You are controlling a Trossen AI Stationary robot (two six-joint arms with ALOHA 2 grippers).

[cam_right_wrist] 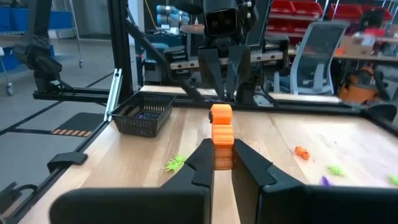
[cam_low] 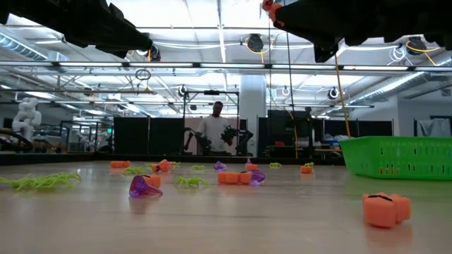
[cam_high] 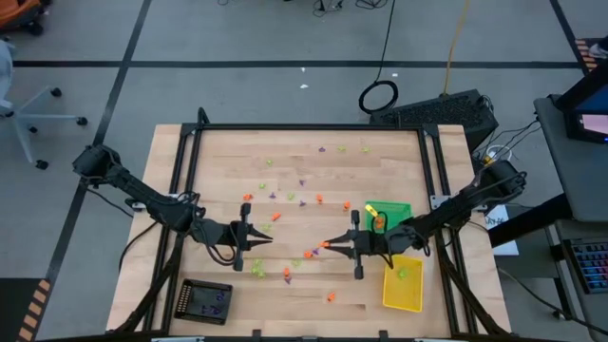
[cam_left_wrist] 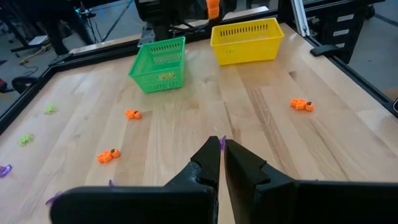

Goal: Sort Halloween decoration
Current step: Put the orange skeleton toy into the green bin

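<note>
Where trinkets (cam_high: 287, 274) scatter, wooden table (cam_high: 313, 294) shows.

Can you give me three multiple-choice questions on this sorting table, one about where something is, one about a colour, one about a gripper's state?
1. Where does the black tray sit in the high view?
A. near the left arm's side, at the table's front edge
B. beside the green tray
C. at the table's far edge

2. What colour is the tray next to the yellow tray?
A. purple
B. green
C. orange

3. What is the right gripper doing?
A. standing wide open over the wood
B. reaching into the black tray
C. shut on an orange trinket

Answers:
1. A, the high view shows it at the lower left, below the left gripper.
2. B, the green tray stands right beside it.
3. C, the right wrist view shows the orange trinket pinched between its fingers.
</note>
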